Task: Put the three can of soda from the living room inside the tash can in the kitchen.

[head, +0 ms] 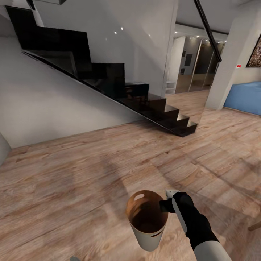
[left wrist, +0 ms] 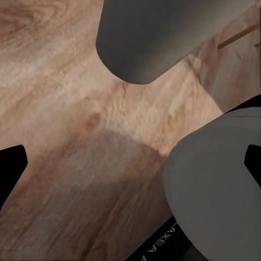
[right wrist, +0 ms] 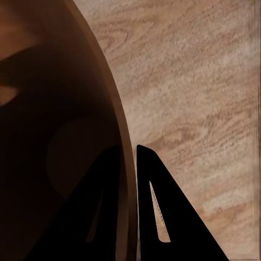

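The right gripper point(head: 166, 205) is pinched on the rim of the tash can point(head: 148, 232), one finger inside and one outside, holding the round tapered bin, pale outside and wood-brown inside, above the light wood-grain floor point(head: 72, 181). Ahead rise glossy black stairs point(head: 145, 105) along a white wall point(head: 54, 105). The left gripper's point(left wrist: 130, 168) dark fingertips sit wide apart, nothing between them.

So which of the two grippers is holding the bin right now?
The right gripper: it is clamped over the trash can's rim, one finger inside, one outside. The left holds nothing.
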Robot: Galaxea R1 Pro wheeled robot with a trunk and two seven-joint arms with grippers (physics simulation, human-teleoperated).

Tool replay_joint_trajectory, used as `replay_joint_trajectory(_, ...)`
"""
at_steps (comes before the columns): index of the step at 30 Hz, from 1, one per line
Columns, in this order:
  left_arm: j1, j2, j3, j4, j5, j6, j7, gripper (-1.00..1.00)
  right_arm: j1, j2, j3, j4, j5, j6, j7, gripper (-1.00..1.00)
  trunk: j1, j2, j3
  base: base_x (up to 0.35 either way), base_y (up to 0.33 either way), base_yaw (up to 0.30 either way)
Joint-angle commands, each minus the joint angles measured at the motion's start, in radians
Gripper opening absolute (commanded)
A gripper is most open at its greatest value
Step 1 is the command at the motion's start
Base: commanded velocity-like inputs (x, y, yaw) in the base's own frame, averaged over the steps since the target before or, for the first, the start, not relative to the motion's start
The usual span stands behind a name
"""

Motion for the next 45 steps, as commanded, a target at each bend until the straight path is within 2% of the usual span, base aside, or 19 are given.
replay_joint_trajectory(1,0.0,0.0,0.0,0.0,0.0,0.0,0.0,1.0,0.0,0.0,0.0,0.0,-0.019,0.0,0.005,-1.0,0.0,0.0,0.0,0.154,0.0,-0.212)
replay_joint_trajectory(18,0.0,0.0,0.0,0.0,0.0,0.0,0.0,1.0,0.0,0.0,0.0,0.001,-0.02,0.0,0.006,-1.0,0.0,0.0,0.0,0.312,0.0,-0.074)
replay_joint_trajectory(36,0.0,0.001,0.0,0.0,0.0,0.0,0.0,1.0,0.0,0.0,0.0,0.001,-0.02,0.0,0.006,-1.0,0.0,0.0,0.0,0.039,0.0,-0.258)
replay_joint_trajectory(45,0.0,0.002,0.0,0.0,0.0,0.0,0.0,1.0,0.0,0.0,0.001,0.001,-0.02,0.0,0.006,-1.0,0.0,0.0,0.0,0.273,0.0,-0.13)
